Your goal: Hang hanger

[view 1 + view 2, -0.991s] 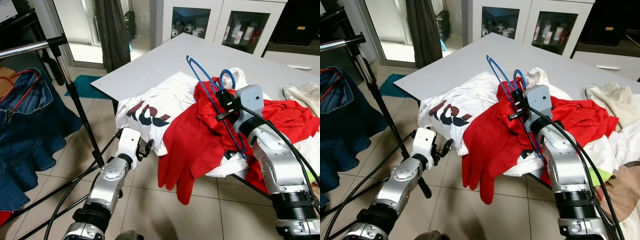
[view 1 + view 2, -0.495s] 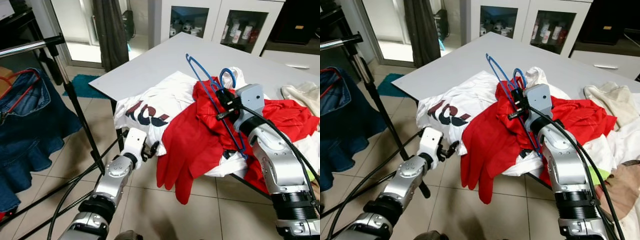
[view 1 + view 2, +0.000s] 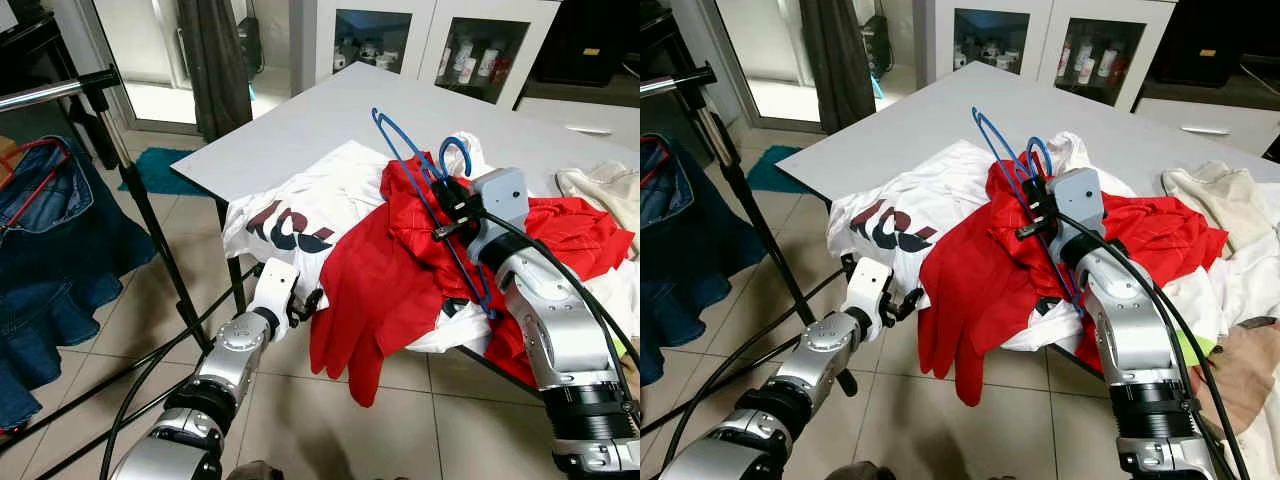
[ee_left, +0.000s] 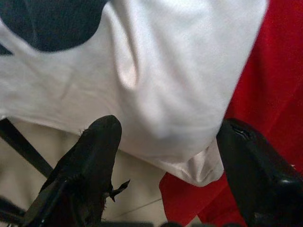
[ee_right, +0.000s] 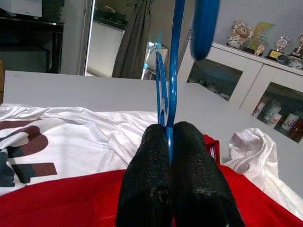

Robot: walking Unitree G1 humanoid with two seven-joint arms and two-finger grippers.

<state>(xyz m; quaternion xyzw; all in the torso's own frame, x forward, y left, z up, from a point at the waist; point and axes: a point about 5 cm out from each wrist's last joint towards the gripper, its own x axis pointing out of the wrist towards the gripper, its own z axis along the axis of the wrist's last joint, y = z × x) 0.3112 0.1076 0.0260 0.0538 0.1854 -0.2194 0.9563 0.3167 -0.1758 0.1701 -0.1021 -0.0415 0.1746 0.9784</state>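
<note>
Your right gripper pinches the blue hanger above the red shirt; left fingers spread wide below the white shirt. Lifting may well snag cloth.

Grey table, white printed shirt beside red garment, glass-fronted cabinet, teal mat

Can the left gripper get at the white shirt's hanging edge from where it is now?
Probably yes. The left gripper is open right under the white shirt, its hem lying between the fingers. The red shirt hangs just beside it.
</note>
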